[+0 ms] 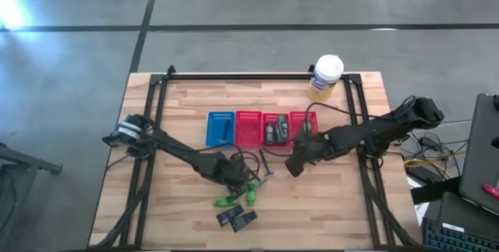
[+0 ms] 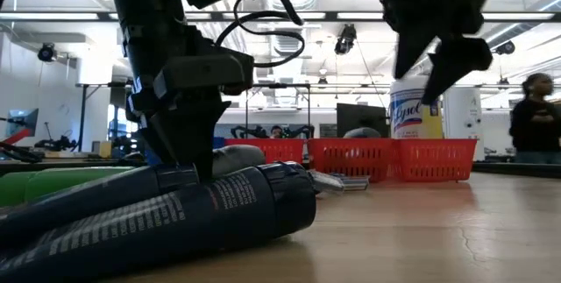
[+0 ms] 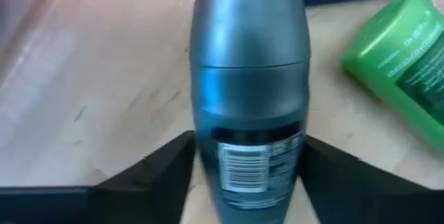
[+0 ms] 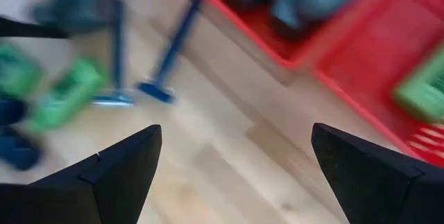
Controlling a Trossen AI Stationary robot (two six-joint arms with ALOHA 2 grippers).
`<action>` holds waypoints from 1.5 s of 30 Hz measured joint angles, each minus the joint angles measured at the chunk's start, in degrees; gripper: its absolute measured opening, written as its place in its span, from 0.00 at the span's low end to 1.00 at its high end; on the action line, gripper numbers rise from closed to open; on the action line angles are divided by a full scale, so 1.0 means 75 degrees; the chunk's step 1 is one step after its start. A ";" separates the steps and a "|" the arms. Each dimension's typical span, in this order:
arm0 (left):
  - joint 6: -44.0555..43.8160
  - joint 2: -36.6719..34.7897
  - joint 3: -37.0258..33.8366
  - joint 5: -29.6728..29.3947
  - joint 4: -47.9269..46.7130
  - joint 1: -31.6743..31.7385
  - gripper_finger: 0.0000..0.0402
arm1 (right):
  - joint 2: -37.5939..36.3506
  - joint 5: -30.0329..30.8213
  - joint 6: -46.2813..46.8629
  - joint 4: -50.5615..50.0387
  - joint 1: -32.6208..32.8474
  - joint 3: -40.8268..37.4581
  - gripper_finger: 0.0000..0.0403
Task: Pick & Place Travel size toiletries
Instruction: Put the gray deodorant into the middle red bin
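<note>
The left gripper point(image 3: 246, 182) is closing its fingers around a grey oval deodorant point(image 3: 248, 78) down on the table point(image 1: 327, 205), while the right gripper point(image 4: 236, 175) hovers spread wide, holding nothing.

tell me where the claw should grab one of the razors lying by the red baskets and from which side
Take a razor by the middle of its thin straight handle, coming from straight above with the claw fingers set across the handle. It lies flat on the table, and the wide head at one end gives a poorer hold. The right claw hangs open nearby.

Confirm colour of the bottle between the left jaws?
Grey bottle, darker lower body with a white barcode label; the left wrist view shows it best.
</note>
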 joint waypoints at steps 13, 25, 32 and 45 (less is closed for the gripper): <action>0.2297 -0.1687 -0.0051 -0.1592 0.0962 -0.0063 0.48 | -0.0693 -0.0933 0.0104 0.1813 -0.0453 0.0000 0.91; 0.3951 -0.2116 -0.0117 -0.1589 0.2242 0.0353 0.48 | -0.0499 -0.1942 0.0059 0.3544 -0.1142 0.0000 0.91; 0.4186 -0.2113 -0.0117 -0.1552 0.2311 0.0580 0.48 | -0.0375 -0.2108 -0.0001 0.3857 -0.1341 0.0022 0.91; 0.2359 -0.2145 -0.0131 -0.0669 0.2814 0.1192 0.48 | -0.1008 -0.0311 -0.0162 0.3154 -0.1375 0.0017 0.91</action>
